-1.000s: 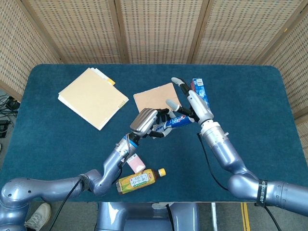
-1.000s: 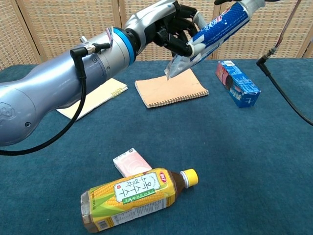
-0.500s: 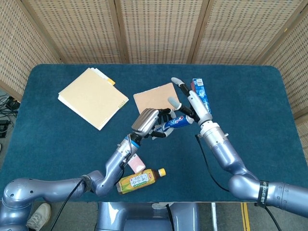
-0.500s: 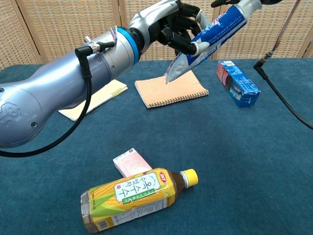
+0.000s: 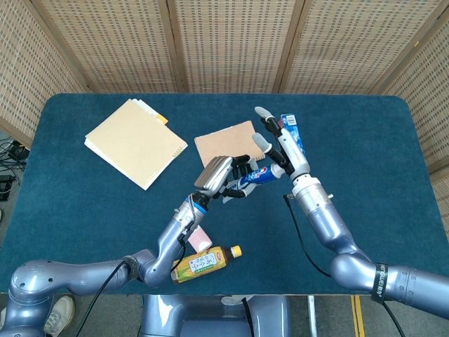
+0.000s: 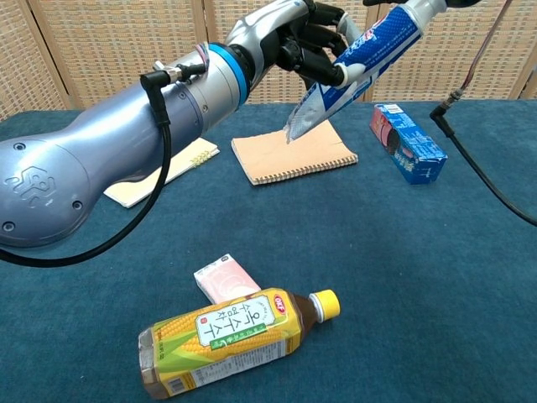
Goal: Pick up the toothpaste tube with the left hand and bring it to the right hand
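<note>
The toothpaste tube (image 6: pixel 357 67) is held up in the air above the table (image 5: pixel 365 203), over the brown notebook (image 6: pixel 294 154). It is gripped around its middle by the left hand (image 5: pixel 219 177), whose dark fingers (image 6: pixel 312 52) are wrapped around it. Since a moment ago, the tube has been carried a little higher and a little closer to the right hand (image 5: pixel 280 149), and the cap end now sits right at that hand. The right hand is seen with its fingers spread apart, and nothing is held in it yet. So the lifting part looks done, and the bringing part looks almost done; the tube is probably ready to be taken. The tube is tilted. Its long side runs from low on the left to high on the right in the chest view. The flat crimped end points down toward the notebook, and the cap end points up toward the right hand. A blue box (image 6: pixel 407 141) lies near the notebook. A yellow drink bottle (image 6: pixel 231 340) and a small pink pack (image 6: pixel 226 280) lie closer to the robot, touching each other. A tan folder (image 5: pixel 133 142) lies far off on the left.
</note>
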Motion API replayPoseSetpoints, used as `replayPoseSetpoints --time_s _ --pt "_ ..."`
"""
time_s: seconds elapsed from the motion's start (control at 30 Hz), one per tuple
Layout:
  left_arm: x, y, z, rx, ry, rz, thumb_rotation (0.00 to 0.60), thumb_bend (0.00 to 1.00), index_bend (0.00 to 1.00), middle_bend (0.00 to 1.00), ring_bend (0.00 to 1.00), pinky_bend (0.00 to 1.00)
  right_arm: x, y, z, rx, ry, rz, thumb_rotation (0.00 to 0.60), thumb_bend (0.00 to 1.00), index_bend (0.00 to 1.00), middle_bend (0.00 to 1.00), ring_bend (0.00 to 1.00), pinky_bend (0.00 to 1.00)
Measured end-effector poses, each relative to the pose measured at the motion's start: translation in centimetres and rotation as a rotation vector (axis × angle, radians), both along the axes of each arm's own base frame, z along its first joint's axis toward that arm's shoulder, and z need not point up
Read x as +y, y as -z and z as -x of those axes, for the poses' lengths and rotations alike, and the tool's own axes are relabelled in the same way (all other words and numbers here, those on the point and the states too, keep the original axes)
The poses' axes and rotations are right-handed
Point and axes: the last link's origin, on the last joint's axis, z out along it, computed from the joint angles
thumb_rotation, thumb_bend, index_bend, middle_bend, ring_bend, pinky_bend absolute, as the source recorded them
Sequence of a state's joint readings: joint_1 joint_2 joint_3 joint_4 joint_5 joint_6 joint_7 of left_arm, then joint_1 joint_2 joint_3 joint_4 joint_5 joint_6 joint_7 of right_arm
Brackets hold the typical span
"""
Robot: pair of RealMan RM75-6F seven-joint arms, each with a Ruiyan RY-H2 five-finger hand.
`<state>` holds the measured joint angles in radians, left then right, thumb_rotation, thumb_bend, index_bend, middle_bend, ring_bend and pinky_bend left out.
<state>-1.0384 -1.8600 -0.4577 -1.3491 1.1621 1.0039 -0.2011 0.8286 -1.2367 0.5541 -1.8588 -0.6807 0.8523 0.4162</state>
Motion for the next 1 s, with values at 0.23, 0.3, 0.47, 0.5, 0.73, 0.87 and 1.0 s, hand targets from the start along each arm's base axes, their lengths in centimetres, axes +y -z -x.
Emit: replayPoseSetpoints --time_s 0.23,0.3,0.47,0.5,0.73,0.87,1.0 --pt "0.1 0.0 0.4 0.014 -0.002 -0.002 0.6 0.64 0.7 0.61 0.53 0.58 -0.4 -0.9 0.1 -0.001 0.001 0.033 0.0 0.0 0.0 0.0 0.0 0.0" --pt "0.2 0.0 0.8 0.034 -0.001 -0.008 0.6 0.64 0.7 0.61 0.53 0.58 -0.6 -1.4 0.4 0.015 0.002 0.053 0.0 0.0 0.0 0.0 0.0 0.0" --pt "0.6 0.1 2.3 0.123 0.014 -0.039 0.6 0.64 0.7 0.61 0.53 0.58 -1.1 -2.7 1.4 0.061 0.011 0.107 0.0 0.0 0.0 0.0 0.0 0.0" --pt "0.8 0.1 2.9 0.157 0.019 -0.055 0.6 0.64 0.7 0.61 0.53 0.58 -1.2 -2.9 1.6 0.069 0.013 0.115 0.0 0.0 0.0 0.0 0.0 0.0" --pt "2.2 -0.2 8.4 0.424 0.065 -0.158 0.6 0.62 0.7 0.61 0.53 0.57 -1.2 -4.2 4.3 0.236 0.007 0.17 0.0 0.0 0.0 0.0 0.0 0.0" --pt "2.5 -0.3 11.3 0.528 0.071 -0.174 0.6 0.36 0.49 0.4 0.4 0.4 -0.9 -4.4 6.3 0.392 -0.021 0.192 0.002 0.0 0.0 0.0 0.0 0.0" --pt "2.5 0.0 13.7 0.603 0.063 -0.112 0.6 0.03 0.07 0.02 0.07 0.14 -0.1 -4.3 8.6 0.558 -0.057 0.217 0.178 0.0 0.0 0.0 0.0 0.0"
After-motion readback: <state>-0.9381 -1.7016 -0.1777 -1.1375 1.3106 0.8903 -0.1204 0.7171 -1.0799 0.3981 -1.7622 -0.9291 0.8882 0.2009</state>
